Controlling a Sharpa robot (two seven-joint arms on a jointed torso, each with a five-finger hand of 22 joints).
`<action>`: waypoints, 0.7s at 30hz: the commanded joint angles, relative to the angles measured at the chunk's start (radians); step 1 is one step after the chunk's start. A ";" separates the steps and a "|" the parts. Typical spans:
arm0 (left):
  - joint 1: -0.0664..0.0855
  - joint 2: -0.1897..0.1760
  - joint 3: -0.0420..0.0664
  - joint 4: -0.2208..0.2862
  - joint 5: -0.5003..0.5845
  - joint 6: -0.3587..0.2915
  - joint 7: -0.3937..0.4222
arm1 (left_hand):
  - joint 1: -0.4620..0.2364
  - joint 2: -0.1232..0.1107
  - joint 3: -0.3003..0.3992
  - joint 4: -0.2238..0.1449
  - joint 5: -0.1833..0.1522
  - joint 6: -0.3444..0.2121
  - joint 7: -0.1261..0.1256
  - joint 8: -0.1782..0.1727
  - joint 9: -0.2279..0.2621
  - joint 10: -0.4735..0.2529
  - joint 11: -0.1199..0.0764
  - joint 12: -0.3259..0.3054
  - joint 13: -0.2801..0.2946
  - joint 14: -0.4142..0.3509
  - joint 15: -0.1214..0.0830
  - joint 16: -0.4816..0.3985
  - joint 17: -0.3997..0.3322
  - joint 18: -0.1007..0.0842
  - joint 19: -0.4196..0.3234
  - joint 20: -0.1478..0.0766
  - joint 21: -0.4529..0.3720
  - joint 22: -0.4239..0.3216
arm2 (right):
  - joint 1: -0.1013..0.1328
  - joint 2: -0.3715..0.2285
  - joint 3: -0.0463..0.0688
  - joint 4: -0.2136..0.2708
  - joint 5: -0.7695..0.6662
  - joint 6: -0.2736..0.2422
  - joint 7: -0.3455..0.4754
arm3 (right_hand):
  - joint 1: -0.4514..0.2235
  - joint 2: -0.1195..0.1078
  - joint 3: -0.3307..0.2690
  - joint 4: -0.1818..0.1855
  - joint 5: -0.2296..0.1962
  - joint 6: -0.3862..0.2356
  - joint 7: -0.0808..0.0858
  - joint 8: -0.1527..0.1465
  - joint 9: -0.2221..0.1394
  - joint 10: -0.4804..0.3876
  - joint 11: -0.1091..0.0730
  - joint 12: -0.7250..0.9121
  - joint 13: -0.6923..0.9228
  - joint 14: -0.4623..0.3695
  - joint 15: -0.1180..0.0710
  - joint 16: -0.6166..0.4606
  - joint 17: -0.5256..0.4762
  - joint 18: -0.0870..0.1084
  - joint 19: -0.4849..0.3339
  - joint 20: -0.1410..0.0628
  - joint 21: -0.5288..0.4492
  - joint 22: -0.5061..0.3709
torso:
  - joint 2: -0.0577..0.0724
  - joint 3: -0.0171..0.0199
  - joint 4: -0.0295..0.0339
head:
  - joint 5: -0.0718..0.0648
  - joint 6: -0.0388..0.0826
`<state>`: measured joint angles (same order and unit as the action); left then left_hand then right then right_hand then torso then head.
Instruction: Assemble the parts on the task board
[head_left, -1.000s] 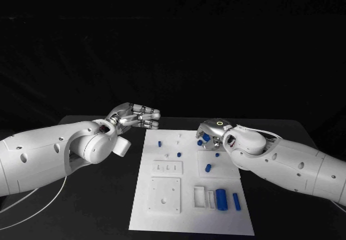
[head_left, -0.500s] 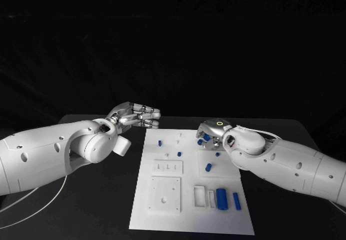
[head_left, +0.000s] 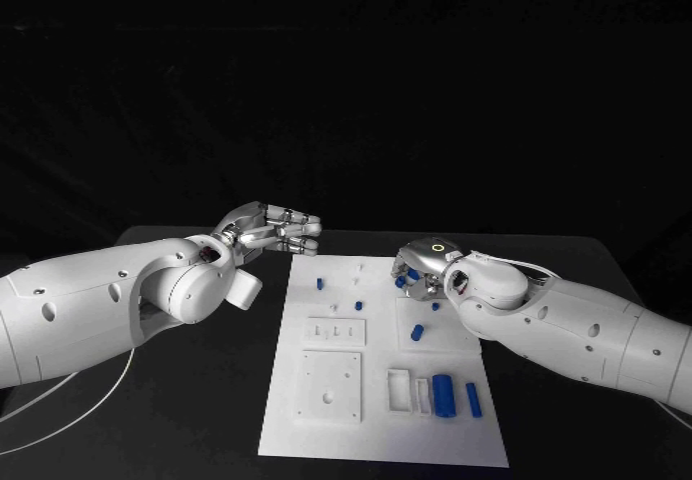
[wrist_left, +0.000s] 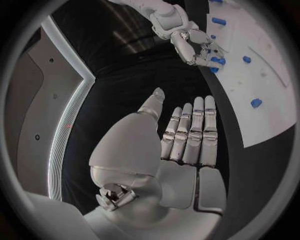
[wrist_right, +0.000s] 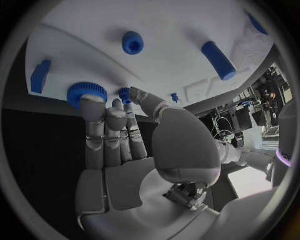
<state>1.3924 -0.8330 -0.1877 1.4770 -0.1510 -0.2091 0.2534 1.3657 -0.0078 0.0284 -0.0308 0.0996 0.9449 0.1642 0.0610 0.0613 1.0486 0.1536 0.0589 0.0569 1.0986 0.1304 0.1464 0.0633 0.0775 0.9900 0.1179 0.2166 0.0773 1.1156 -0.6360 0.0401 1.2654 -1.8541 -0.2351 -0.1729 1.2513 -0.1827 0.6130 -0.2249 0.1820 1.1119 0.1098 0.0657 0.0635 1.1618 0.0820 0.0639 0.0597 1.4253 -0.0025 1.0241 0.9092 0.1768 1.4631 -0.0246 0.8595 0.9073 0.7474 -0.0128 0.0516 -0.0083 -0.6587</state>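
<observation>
my right hand (head_left: 421, 272) sits low over the far right corner of the task board (head_left: 375, 440), and from my right wrist i see my fingertips (wrist_right: 92, 106) reaching a blue ridged round part (wrist_right: 87, 92) there, with my thumb close by a smaller blue piece (wrist_right: 125, 94); whether i truly pinch either one i cannot tell. my left hand (head_left: 274, 232) hovers off the board's far left corner, fingers held nearly straight side by side with nothing in them. on the board a blue peg (head_left: 319, 286) stands near the left edge, a short blue cylinder (head_left: 417, 333) lies mid-right, and a fatter blue cylinder (head_left: 444, 395) and a slim blue bar (head_left: 473, 399) lie side by side near the front right.
</observation>
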 joint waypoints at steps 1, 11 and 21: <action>0.002 0.002 0.001 0.000 -0.003 0.016 0.004 | -0.004 -0.001 0.001 0.006 -0.005 -0.005 0.000 0.004 0.001 -0.006 0.001 0.003 0.002 -0.006 0.003 -0.005 0.001 -0.002 -0.007 0.001 -0.002 -0.001 | -0.002 0.002 0.000 -0.004 0.002 0.018 0.013 | -0.009 0.004 0.000 0.008 -0.005 0.008 -0.002 -0.003 0.000 0.013 -0.001 -0.006 -0.001 0.005 -0.006 -0.005 0.000 -0.009 0.052 -0.006 0.004 0.001 | 0.001 -0.0001 0.0009 | 0.000 -0.003; 0.002 0.002 0.001 -0.001 -0.003 0.017 0.003 | -0.004 -0.001 0.001 0.006 -0.005 -0.005 0.000 0.004 0.001 -0.006 0.001 0.003 0.002 -0.006 0.003 -0.005 0.001 -0.002 -0.007 0.001 -0.002 -0.001 | -0.005 0.004 0.000 -0.007 -0.001 -0.007 0.007 | 0.003 0.044 0.007 0.011 -0.021 0.076 -0.011 0.000 0.005 0.095 -0.025 -0.005 0.001 0.006 -0.022 0.000 0.010 -0.021 0.053 -0.019 0.021 0.020 | -0.001 -0.0008 -0.0001 | 0.002 -0.006; 0.002 0.001 0.001 -0.002 -0.004 0.017 0.001 | -0.004 -0.001 0.001 0.006 -0.005 -0.005 0.000 0.004 0.001 -0.006 0.001 0.003 0.002 -0.006 0.003 -0.005 0.001 -0.002 -0.007 0.001 -0.002 -0.001 | -0.006 0.001 0.000 -0.001 -0.013 -0.117 -0.024 | -0.002 0.070 0.075 -0.017 -0.028 0.133 -0.025 -0.001 0.010 0.164 -0.044 -0.005 0.003 0.009 -0.038 -0.001 0.027 -0.044 0.051 -0.039 0.047 0.058 | 0.000 -0.0008 0.0002 | 0.002 -0.006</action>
<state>1.3924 -0.8331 -0.1879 1.4739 -0.1519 -0.2066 0.2516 1.3657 -0.0078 0.0284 -0.0308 0.0996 0.9449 0.1642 0.0610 0.0613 1.0486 0.1536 0.0589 0.0569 1.0986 0.1305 0.1464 0.0633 0.0776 0.9900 0.1179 0.2166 0.0774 1.1107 -0.6347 0.0400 1.2611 -1.8521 -0.2900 -0.1784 1.2475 -0.1258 0.6838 -0.2424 0.1444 1.2395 0.0837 0.0573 0.0716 1.3070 0.0511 0.0521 0.0585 1.4346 -0.0324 1.0241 0.9350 0.1458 1.4671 -0.0577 0.9021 0.9630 0.7469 -0.0136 0.0519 -0.0064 -0.6657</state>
